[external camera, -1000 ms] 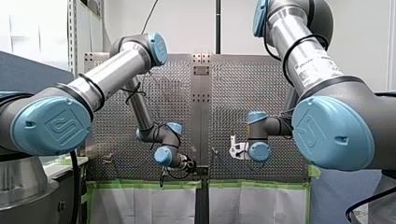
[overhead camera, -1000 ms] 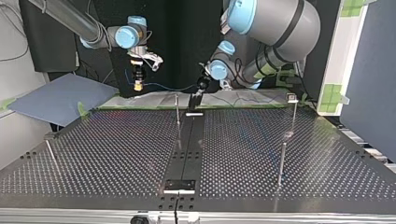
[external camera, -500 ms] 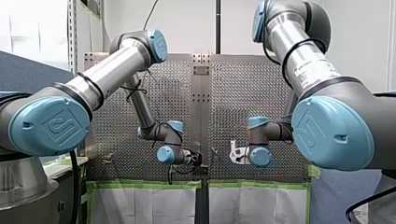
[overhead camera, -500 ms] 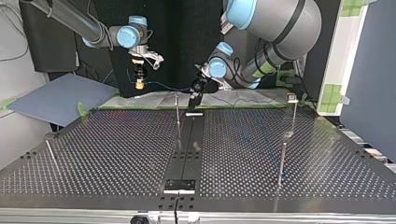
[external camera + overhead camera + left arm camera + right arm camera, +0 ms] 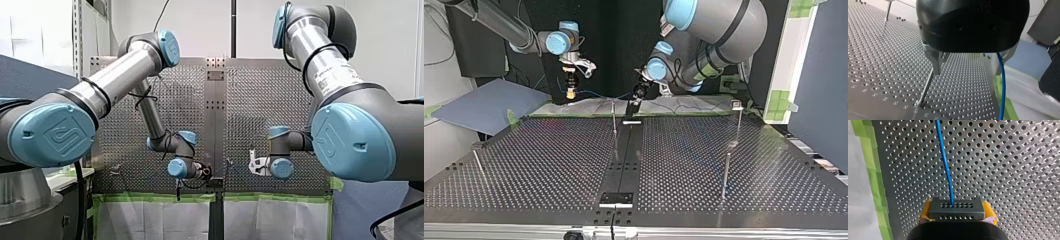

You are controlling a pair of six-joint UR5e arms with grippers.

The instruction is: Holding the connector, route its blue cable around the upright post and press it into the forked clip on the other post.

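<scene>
Right wrist view shows a dark, hole-dotted connector (image 5: 956,211) (blue cable (image 5: 945,165) centred).

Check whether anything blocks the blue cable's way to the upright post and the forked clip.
Nothing visible does. The blue cable runs from the connector in my right gripper toward my left gripper, beyond the upright post; only bare table lies before the forked clip.

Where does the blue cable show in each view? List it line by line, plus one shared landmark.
Front view: cannot make it out.
Top view: blue cable strung between my right gripper and my left gripper.
Left wrist view: cable hanging along the gripper's side.
Right wrist view: cable running ahead from the held connector.
Shared landmark: the perforated table.
</scene>
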